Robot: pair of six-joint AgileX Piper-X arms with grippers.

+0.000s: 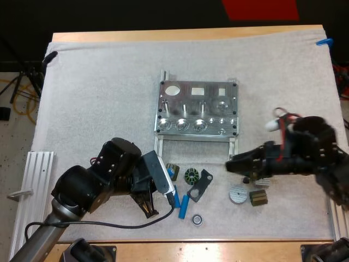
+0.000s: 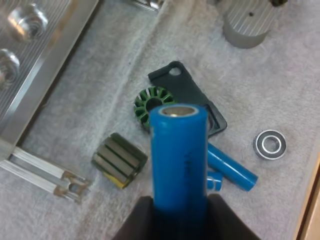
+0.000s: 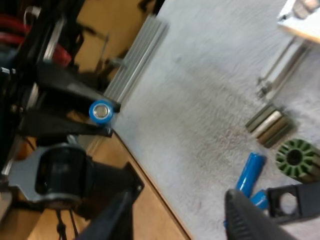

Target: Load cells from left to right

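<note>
Presently, a bright-blue cell [image 2: 179, 165] with a silvery end is clamped in the left tool [image 2: 180, 220], above loose blue cells [image 2: 230, 172] on the mat [image 2: 280, 90]; the right tool [image 3: 182, 217] is spread open, empty.

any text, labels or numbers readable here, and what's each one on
blue cell held in the left gripper: a faint line of dark print runs along its side, too blurred to read.
metal fixture: no words, numbers or brand marks that can be read.
</note>
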